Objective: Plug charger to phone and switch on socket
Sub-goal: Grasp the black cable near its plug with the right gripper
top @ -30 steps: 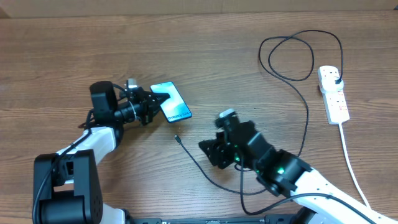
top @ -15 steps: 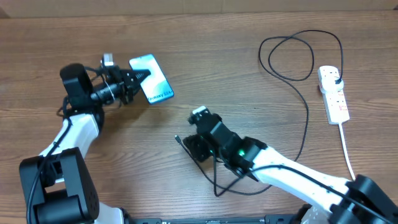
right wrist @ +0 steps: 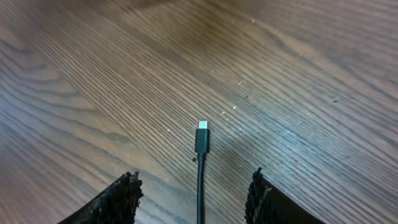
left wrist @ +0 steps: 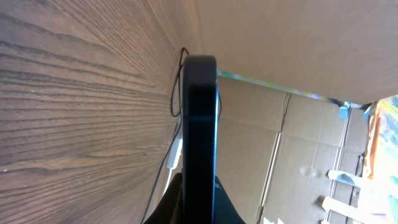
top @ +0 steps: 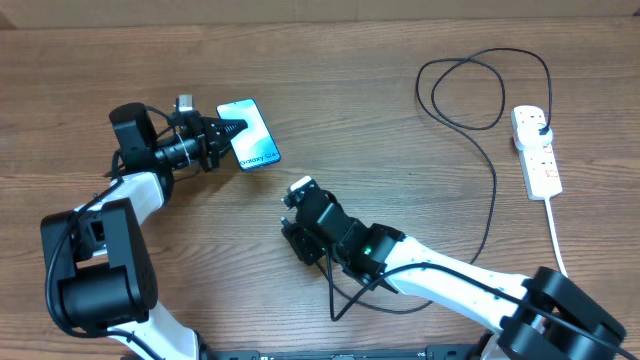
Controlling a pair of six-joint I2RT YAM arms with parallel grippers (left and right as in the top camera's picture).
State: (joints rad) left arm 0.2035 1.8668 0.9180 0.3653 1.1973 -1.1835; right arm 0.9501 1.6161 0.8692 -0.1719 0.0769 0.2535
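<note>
The wooden table [top: 400,60] carries everything. At its left, the left gripper [top: 222,137] is clamped tight on one long side of the phone [top: 250,147], whose lit screen faces up in the overhead view; the left wrist view sees the phone [left wrist: 200,124] edge-on, pinched between the 2 fingers.

Near the table's middle, the right gripper [top: 297,238] points down at the wood with its jaws standing apart and nothing held.

The socket [top: 535,150] lies at the far right edge, well apart from both grippers, with the charger's black plug [top: 541,127] seated in it. The charger [top: 490,200] loops across the table from there. Its small plug tip [right wrist: 202,138] lies flat on the wood just ahead of the right gripper's 2 fingers [right wrist: 124,193], centred in the gap and touching neither.
</note>
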